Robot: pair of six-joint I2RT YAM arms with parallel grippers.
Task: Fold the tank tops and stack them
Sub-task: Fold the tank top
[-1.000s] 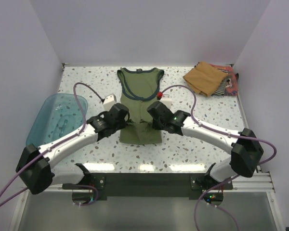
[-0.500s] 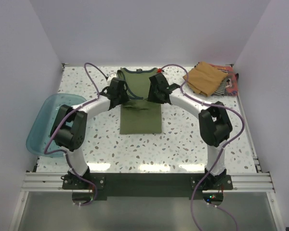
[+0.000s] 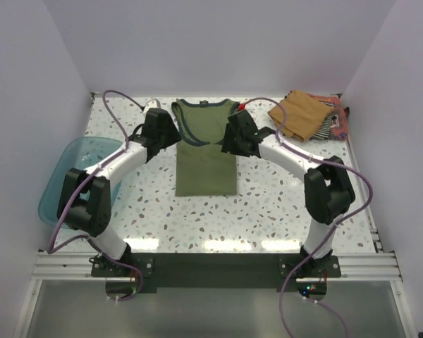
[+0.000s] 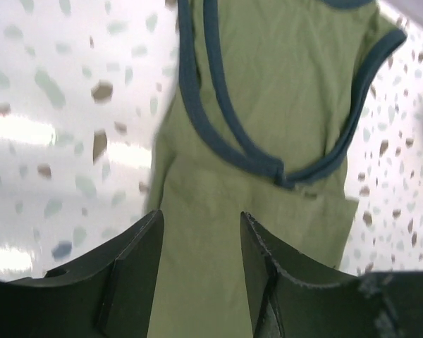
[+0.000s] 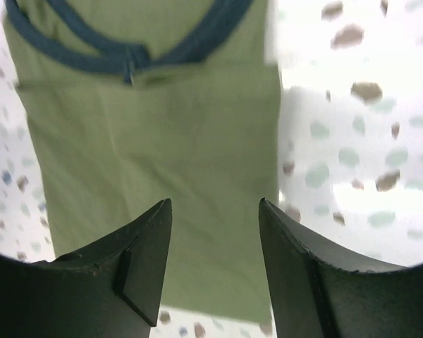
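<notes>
An olive green tank top (image 3: 206, 151) with blue trim lies flat in the middle of the table, its sides folded in to a narrow strip. My left gripper (image 3: 170, 135) hovers by its left armhole, open, with only green cloth (image 4: 268, 91) showing between the fingers. My right gripper (image 3: 233, 138) hovers by the right armhole, also open and holding nothing above the cloth (image 5: 162, 141). A tan-brown tank top (image 3: 300, 114) sits folded at the back right, on top of a striped one (image 3: 330, 124) and a reddish one (image 3: 342, 121).
A translucent teal tub (image 3: 81, 177) stands at the left edge of the speckled table (image 3: 268, 211). Both arms arch over the table's sides, with purple cables looping above them. White walls close in the back and sides.
Both grippers carried the shirt's sides from near the hem up toward the armholes, then opened and let the cloth go. They now sit slightly outward of where they were half a second ago.
</notes>
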